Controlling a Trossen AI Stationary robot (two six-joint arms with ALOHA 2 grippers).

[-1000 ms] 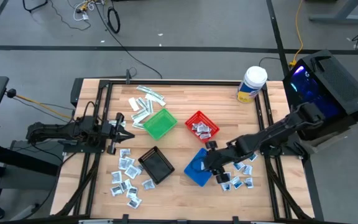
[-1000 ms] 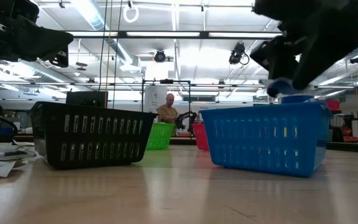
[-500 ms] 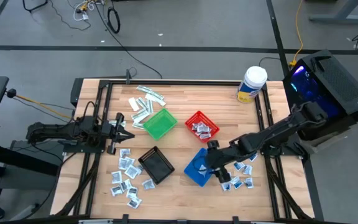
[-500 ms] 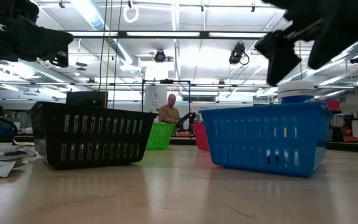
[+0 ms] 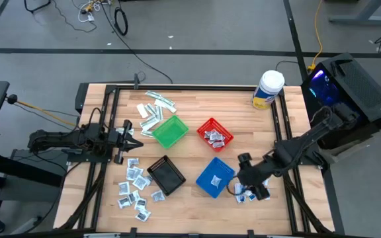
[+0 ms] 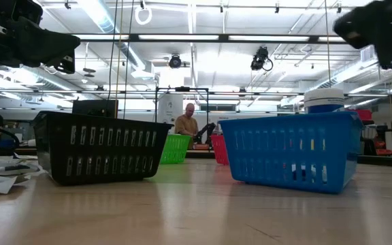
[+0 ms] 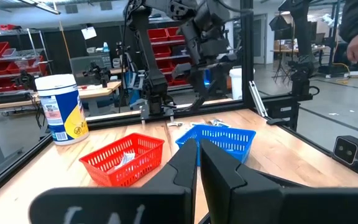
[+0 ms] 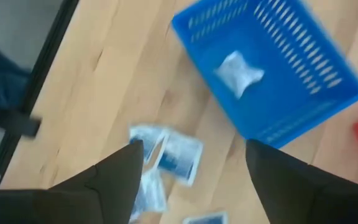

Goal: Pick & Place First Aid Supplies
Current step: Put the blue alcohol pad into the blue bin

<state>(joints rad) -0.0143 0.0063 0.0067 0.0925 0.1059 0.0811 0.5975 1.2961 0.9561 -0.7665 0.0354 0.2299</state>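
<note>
- Right jaws (image 8: 191, 171) gape wide and hold nothing, above sachets (image 8: 180, 155) lying on the desk (image 5: 243, 125) just beside the blue basket (image 5: 215, 177).
- One sachet (image 8: 239, 70) lies inside the blue basket.
- Left jaws (image 5: 132, 140) are nearly closed, empty, at the desk's left side, near the green basket (image 5: 169, 131).
- More packets (image 5: 134, 188) lie scattered by the black basket (image 5: 166, 175).

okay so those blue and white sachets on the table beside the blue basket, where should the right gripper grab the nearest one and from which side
Take the sachet by its two long edges, coming straight down from above. It lies flat on the wood beside the blue basket, leaving no side to get under. The right gripper, open, is still well above it; neighbouring sachets crowd one side.
</note>
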